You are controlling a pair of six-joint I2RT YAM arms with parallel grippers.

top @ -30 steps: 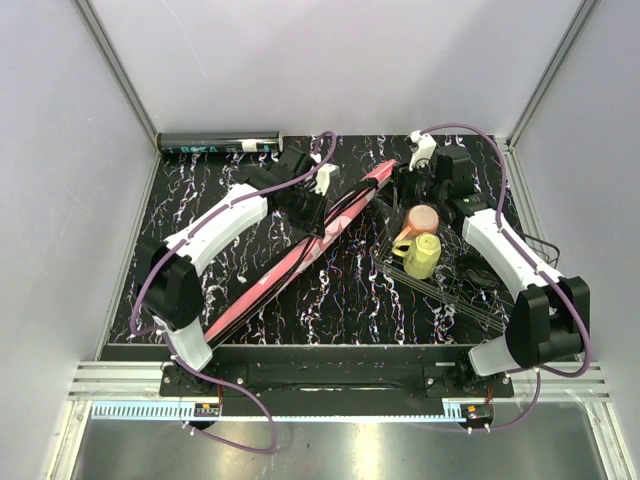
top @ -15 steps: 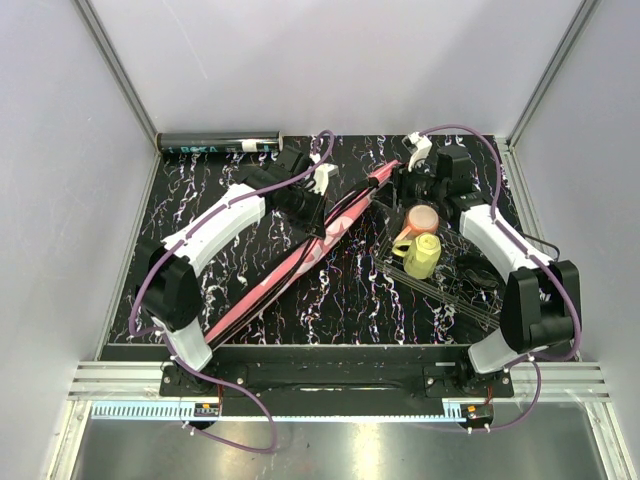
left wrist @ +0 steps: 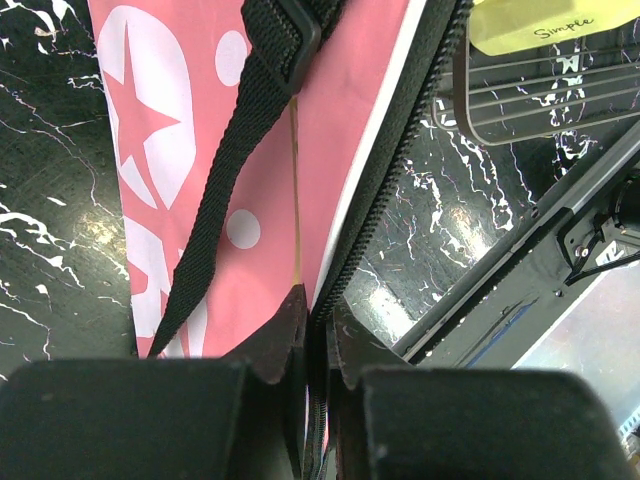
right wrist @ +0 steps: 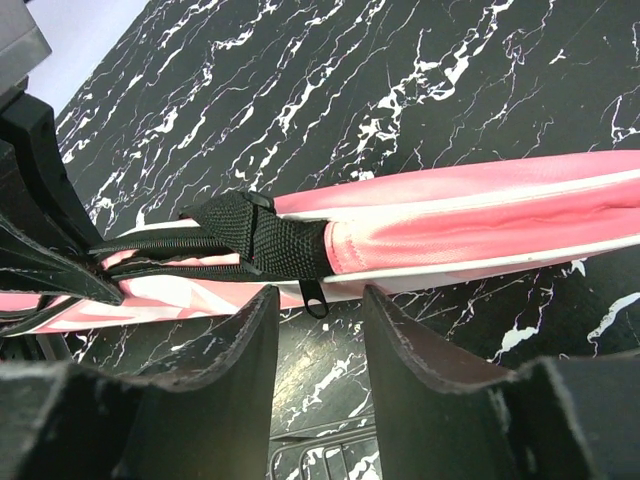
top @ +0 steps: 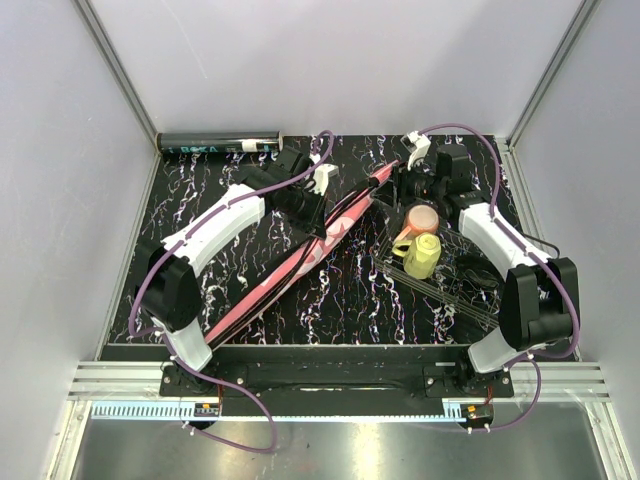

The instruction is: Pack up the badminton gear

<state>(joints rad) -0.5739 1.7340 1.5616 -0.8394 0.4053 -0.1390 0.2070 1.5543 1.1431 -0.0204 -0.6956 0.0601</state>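
Observation:
The long pink racquet cover point(top: 262, 288) lies slantwise across the table, from the near left to the far right. My left gripper point(top: 318, 232) is shut on its black zip edge about halfway along; in the left wrist view the gripper point(left wrist: 318, 318) pinches the zip band beside the pink fabric point(left wrist: 250, 150) and a black strap point(left wrist: 232, 165). My right gripper point(top: 393, 182) stands open at the cover's far end. In the right wrist view the small black zip pull point(right wrist: 313, 297) hangs from the cover point(right wrist: 480, 215), right at the gap between the open fingers point(right wrist: 320, 300). A long black tube point(top: 220, 142) lies along the back wall.
A black wire basket point(top: 455, 285) sits at the right, holding a yellow-green mug and a peach mug point(top: 422, 216). It stands close to the cover's far end and under my right arm. Grey walls close in the table at the back and on both sides.
My right arm has shifted a little to the left, toward the cover's far end. The left gripper keeps its hold in the same place.

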